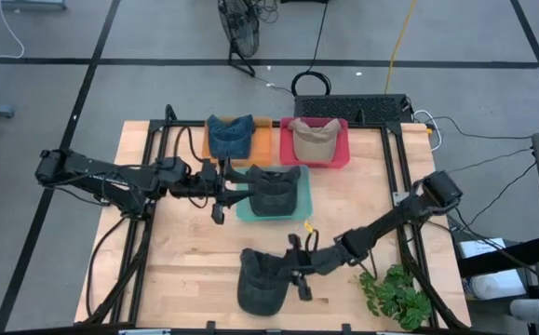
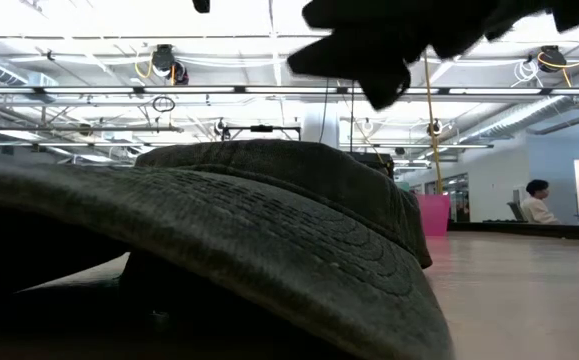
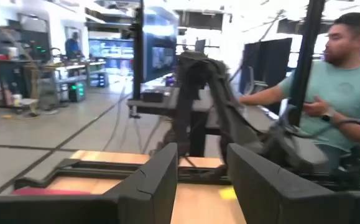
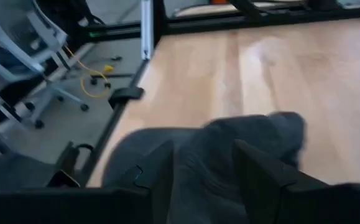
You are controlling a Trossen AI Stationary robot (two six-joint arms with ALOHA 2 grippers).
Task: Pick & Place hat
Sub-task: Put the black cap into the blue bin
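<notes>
A wooden table [image 1: 185, 279] is seen from above, with four hats laid out on it. A dark grey hat [image 1: 262, 279] lies on the bare wood near the front edge, where it fills the foreground of the low view [image 2: 269, 230]. The right gripper [image 1: 299, 273] is held just beside this hat's crown, and in the right wrist view its two dark fingers [image 4: 152, 180] are seen parted with grey fabric [image 4: 229, 155] between and beyond them; whether the cloth is actually gripped cannot be told. A second dark hat [image 1: 274, 186] rests on a green tray [image 1: 299, 207] at mid-table, with the left gripper [image 1: 219, 193] held at the tray's left edge. In the left wrist view its fingers [image 3: 158, 180] are seen standing apart with nothing between them. Behind, a blue hat [image 1: 230, 136] sits on an orange tray [image 1: 263, 140] and a tan hat [image 1: 313, 140] on a pink tray [image 1: 340, 154]. A leafy green plant [image 1: 395, 296] lies at the front right corner. A person in a teal shirt [image 3: 329, 99] is seen beyond the table.
</notes>
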